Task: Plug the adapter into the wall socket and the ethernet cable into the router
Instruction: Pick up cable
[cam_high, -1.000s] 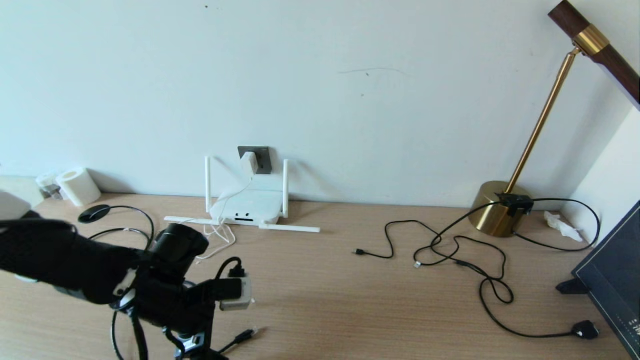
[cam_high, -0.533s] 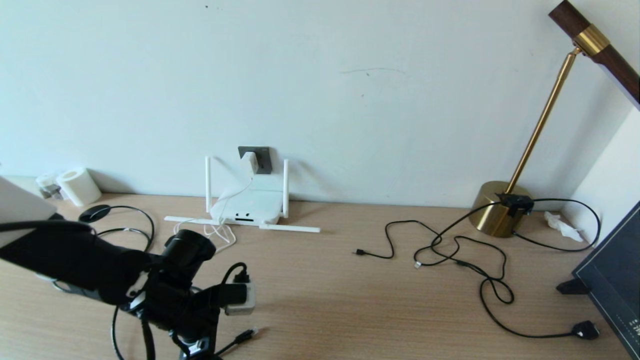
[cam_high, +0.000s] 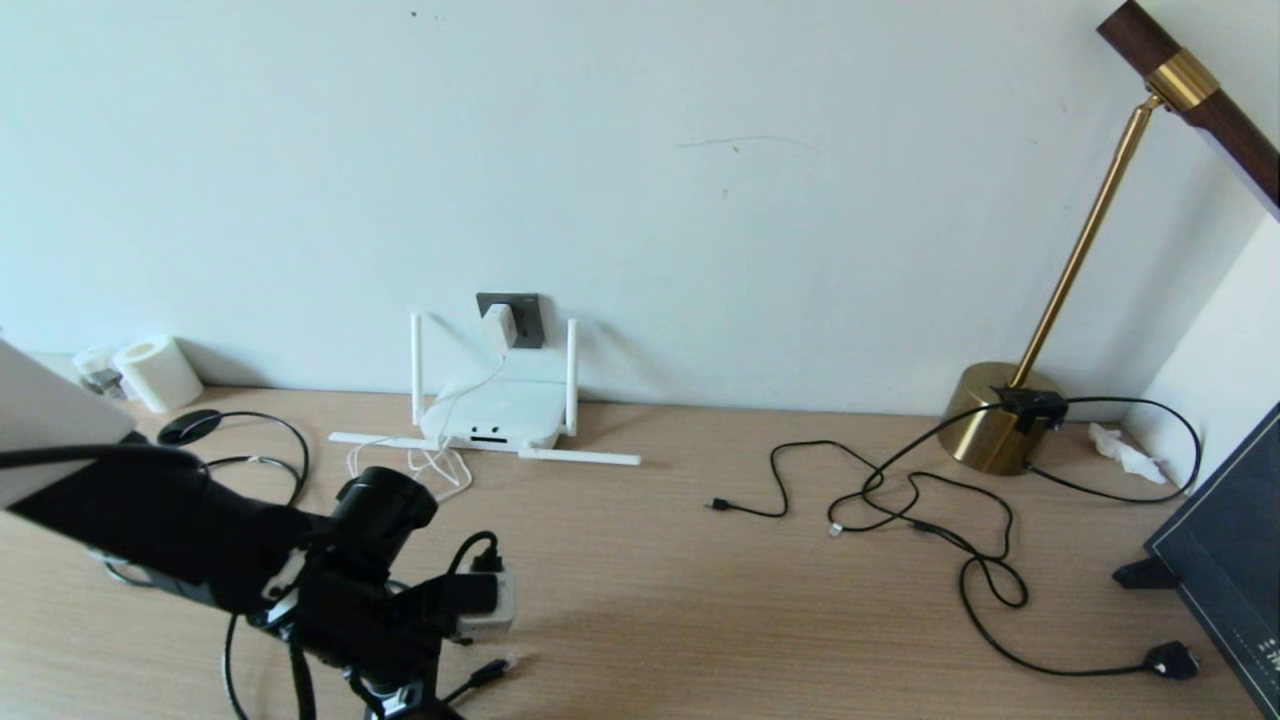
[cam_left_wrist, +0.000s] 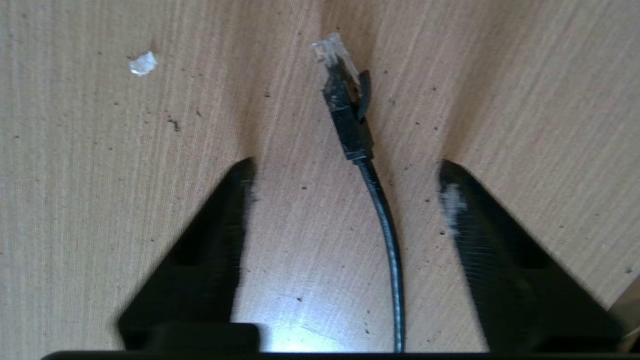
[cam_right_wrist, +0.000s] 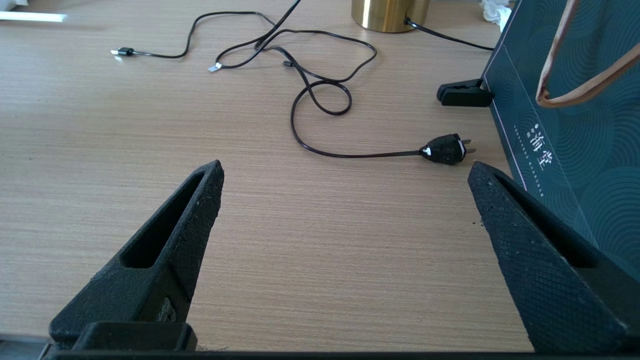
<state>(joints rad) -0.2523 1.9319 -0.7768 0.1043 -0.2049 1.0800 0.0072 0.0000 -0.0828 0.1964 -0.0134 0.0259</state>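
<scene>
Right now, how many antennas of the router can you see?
4. Two stand upright: one at the router's left rear corner, one at its right rear corner. Two lie flat on the table: one pointing left, one pointing right. None seems hidden.

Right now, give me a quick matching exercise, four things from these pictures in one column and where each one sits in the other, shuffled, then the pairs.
Things:
1. adapter
2. ethernet cable
3. router
4. lamp

Places:
A. lying on the desk between the left gripper's open fingers
B. standing at the desk's far right, by the wall
C. plugged into the wall socket
D. on the desk directly below the wall socket

Pairs: 1-C, 2-A, 3-D, 4-B
</scene>
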